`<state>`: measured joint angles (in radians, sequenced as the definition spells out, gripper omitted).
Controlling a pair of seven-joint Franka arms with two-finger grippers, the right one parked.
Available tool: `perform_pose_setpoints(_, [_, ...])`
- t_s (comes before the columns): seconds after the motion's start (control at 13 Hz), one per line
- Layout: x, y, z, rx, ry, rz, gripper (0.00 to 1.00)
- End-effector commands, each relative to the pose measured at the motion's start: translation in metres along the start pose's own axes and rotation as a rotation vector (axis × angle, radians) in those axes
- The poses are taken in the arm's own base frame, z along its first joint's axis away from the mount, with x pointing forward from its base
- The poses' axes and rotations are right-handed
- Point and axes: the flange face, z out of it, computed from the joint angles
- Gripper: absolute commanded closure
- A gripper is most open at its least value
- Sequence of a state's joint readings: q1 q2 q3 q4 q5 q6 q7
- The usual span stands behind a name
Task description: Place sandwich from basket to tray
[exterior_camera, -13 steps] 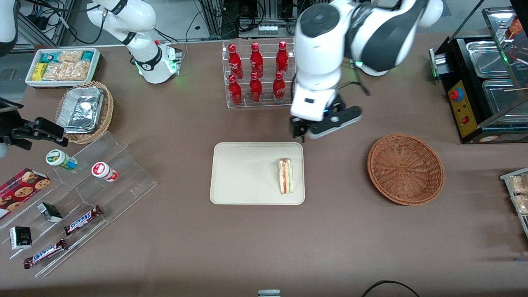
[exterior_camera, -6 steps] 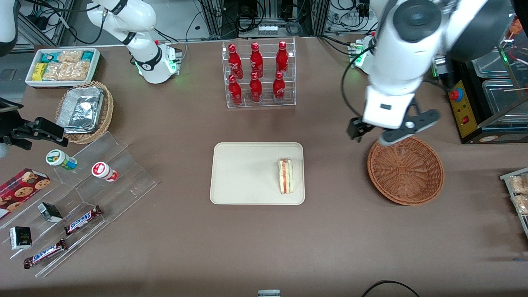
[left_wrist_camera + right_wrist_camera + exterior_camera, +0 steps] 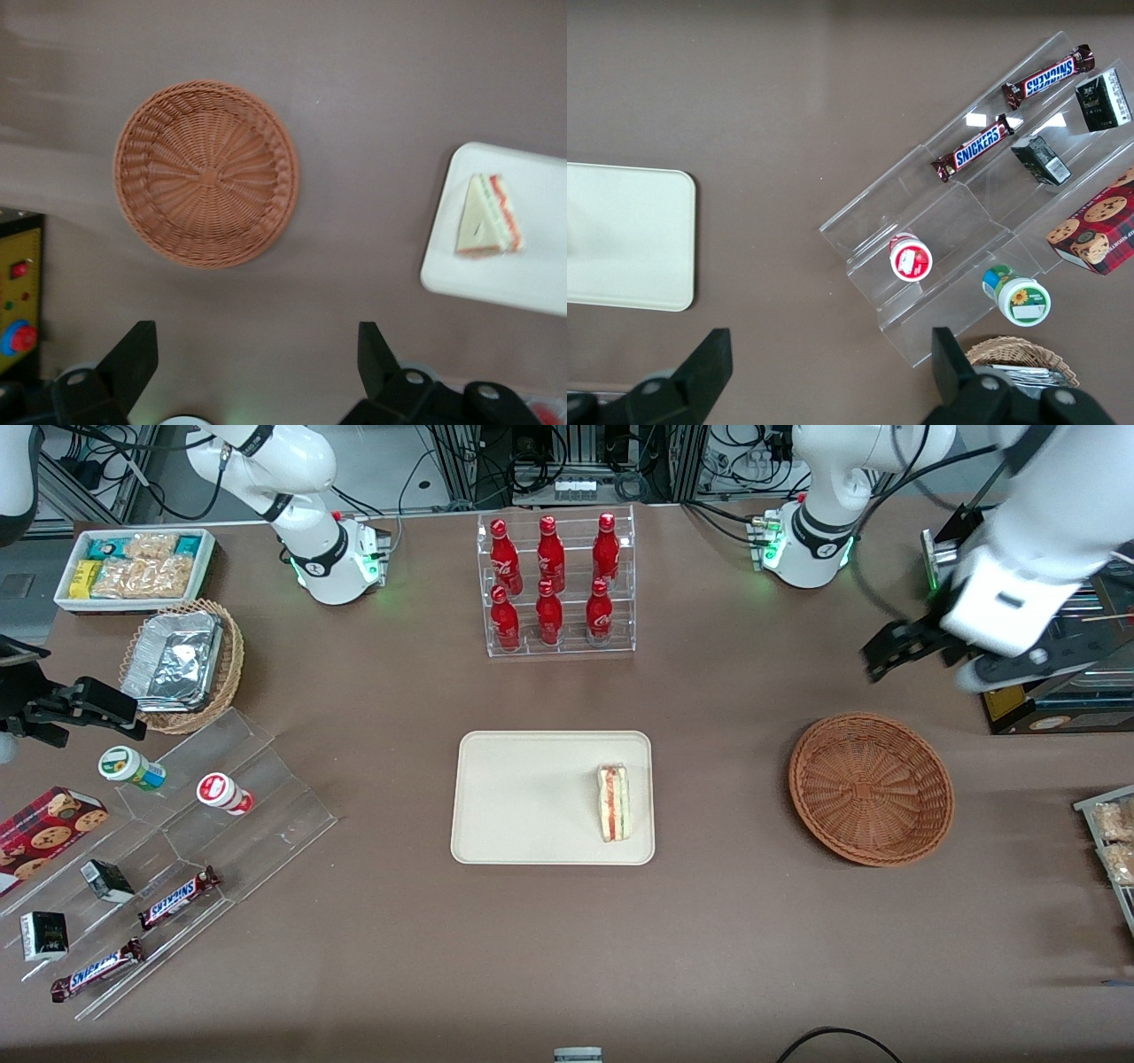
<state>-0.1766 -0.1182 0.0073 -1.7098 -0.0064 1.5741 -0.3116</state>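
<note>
The sandwich (image 3: 614, 802) is lying on the tray (image 3: 523, 797) — the pincer (image 3: 257, 354), fingers wide, is hanging above the table beyond the basket (image 3: 871, 788).

White arm, black gripper (image 3: 921, 657)

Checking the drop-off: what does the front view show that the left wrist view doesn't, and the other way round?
Only the front view shows the rack of red bottles, the whole tray and the gripper's place: raised above the table, farther from the camera than the basket, toward the working arm's end.

Only the left wrist view shows the gripper open and empty, and the sandwich's triangular face.

Both show the empty basket and the sandwich lying on the tray.
</note>
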Motion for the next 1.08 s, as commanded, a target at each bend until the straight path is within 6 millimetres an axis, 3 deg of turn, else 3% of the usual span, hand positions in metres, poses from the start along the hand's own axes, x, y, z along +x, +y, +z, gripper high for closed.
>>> perform_pose_setpoints(0.0, [-0.04,-0.039,0.002,-0.022,-0.003,0.107,0.0])
perform_pose_setpoints(0.23, [-0.052,-0.062,0.007,-0.024,-0.011,0.157,0.0])
perform_pose_setpoints(0.62, [-0.014,-0.047,-0.016,-0.014,-0.03,0.17,0.0])
perform_pose_setpoints(1.0, [-0.015,-0.055,-0.046,0.027,-0.02,0.161,0.0])
